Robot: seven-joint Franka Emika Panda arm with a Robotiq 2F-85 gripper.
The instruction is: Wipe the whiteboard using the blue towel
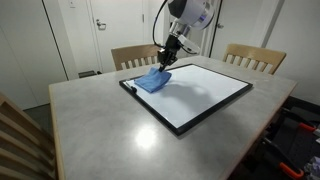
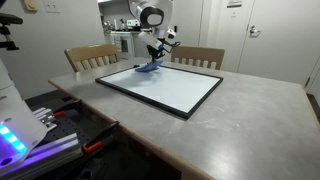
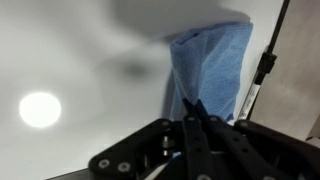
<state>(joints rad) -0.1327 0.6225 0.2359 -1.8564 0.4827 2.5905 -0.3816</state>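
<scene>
Arm pose: in an exterior view the arm comes down from 12 o'clock, wrist bent, with the end effector [image 1: 166, 64] pointing steeply down over the whiteboard [image 1: 200, 95]. In the wrist view the end effector [image 3: 195, 113] enters from 6 o'clock, its fingers [image 3: 203, 135] drawn together to a narrow point on a fold of the blue towel [image 3: 208, 65]. It is closed on the cloth.

Task item: the blue towel [image 1: 152, 81] lies on the whiteboard near its 10 o'clock corner, spreading from the end effector toward 8 o'clock. In the wrist view its long axis runs from 12 to 6 o'clock, just beside the board's black frame [image 3: 264, 66] at 3 o'clock. The whiteboard rests flat on the grey surface [image 1: 90, 130].

Limits of view: in an exterior view the end effector [image 2: 153, 60] and the blue towel [image 2: 148, 68] are small, and the grip cannot be made out. The wrist view cuts off the towel's lower end behind the fingers. A bright reflection [image 3: 40, 108] marks the board at 9 o'clock. Two wooden chairs [image 1: 135, 55] [image 1: 255, 58] stand beyond the surface's far edge.
</scene>
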